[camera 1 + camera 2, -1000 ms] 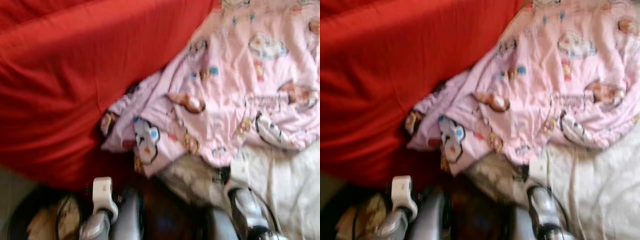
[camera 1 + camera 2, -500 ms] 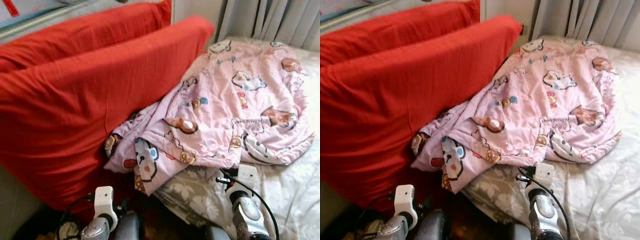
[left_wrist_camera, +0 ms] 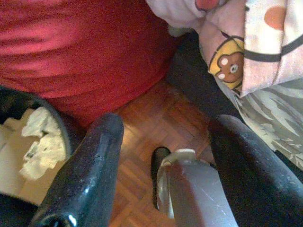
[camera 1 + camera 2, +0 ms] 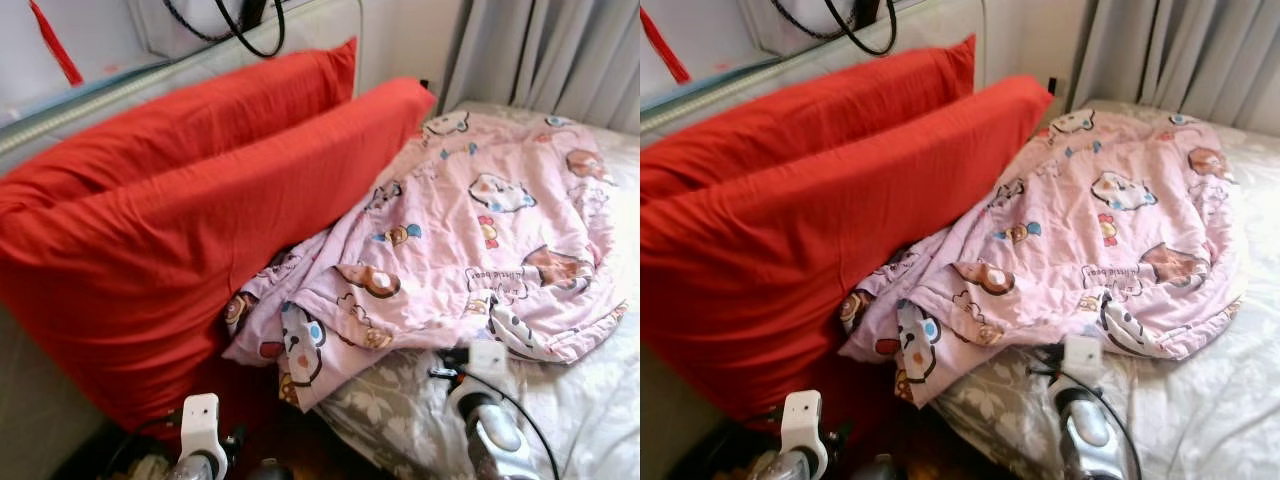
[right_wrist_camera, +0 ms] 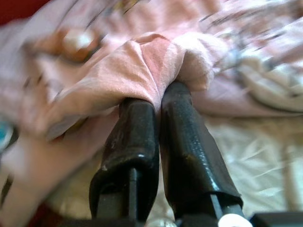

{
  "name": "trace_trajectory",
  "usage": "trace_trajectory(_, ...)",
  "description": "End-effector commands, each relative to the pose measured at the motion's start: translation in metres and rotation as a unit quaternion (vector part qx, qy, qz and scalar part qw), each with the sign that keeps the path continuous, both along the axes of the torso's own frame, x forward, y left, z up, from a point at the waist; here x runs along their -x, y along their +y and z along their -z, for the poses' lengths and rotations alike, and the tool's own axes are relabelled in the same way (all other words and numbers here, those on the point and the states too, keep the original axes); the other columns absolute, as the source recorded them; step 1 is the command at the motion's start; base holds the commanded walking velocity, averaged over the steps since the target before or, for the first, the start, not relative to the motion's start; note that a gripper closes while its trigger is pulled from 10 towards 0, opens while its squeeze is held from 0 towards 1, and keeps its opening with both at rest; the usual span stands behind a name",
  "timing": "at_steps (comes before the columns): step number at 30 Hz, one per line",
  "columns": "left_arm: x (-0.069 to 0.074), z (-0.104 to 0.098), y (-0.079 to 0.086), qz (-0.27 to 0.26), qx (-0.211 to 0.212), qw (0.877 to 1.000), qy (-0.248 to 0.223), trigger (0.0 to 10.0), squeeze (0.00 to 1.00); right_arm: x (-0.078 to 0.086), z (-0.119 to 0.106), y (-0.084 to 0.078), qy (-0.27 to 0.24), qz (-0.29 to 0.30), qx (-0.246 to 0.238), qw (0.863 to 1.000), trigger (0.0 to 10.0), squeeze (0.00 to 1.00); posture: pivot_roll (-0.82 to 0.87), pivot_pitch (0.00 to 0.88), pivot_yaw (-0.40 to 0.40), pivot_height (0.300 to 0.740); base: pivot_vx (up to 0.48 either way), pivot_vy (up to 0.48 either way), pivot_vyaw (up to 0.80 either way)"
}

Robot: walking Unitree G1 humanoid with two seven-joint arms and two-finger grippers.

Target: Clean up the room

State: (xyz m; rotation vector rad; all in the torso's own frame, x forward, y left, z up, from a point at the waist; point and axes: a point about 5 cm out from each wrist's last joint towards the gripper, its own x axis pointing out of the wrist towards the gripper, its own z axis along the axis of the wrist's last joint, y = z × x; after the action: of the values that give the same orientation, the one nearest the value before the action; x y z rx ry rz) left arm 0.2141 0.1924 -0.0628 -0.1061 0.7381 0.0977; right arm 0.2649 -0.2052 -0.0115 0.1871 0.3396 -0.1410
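Pinching a fold of the pink blanket [image 5: 142,66], your right gripper [image 5: 158,101] sits at its edge on the bed [image 4: 590,420] — left gripper [image 3: 165,142] spread wide, empty, above wooden floor [image 3: 156,118].

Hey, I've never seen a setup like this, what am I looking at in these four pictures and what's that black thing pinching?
This is a walking humanoid robot with two silver arms, each ending in a claw of two long black fingers. The two wide pictures come from cameras in its head, looking down at a bed. The other two come from cameras on its wrists, looking along the fingers.

On the bed lies a crumpled pink cartoon blanket over a pale floral sheet, beside two big red pillows leaning at the side of the bed.

The right claw is closed on a fold of the blanket. The left claw is open and holds nothing, hanging over a wood floor beside a bin of crumpled paper.
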Motion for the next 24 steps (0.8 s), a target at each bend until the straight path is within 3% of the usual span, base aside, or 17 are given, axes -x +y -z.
trace_trajectory(1,0.008,0.005,0.002,0.000,-0.006,1.000,0.017,10.0,0.00,0.003,0.000,-0.007,-0.005,0.023,-0.005,1.000,10.0,0.00,0.05,0.000,0.020,0.740,0.000,0.000,0.00)
trace_trajectory(6,0.013,0.008,0.000,0.002,-0.014,1.000,0.027,10.0,0.00,0.003,-0.001,-0.005,-0.005,-0.012,0.021,1.000,10.0,0.00,0.06,0.000,0.010,0.740,0.000,0.000,0.00)
trace_trajectory(24,0.018,0.011,0.006,0.008,-0.023,0.999,0.039,10.0,0.00,-0.004,-0.001,0.004,0.003,-0.004,0.003,1.000,10.0,0.00,0.06,0.023,0.019,0.740,0.000,0.000,0.00)
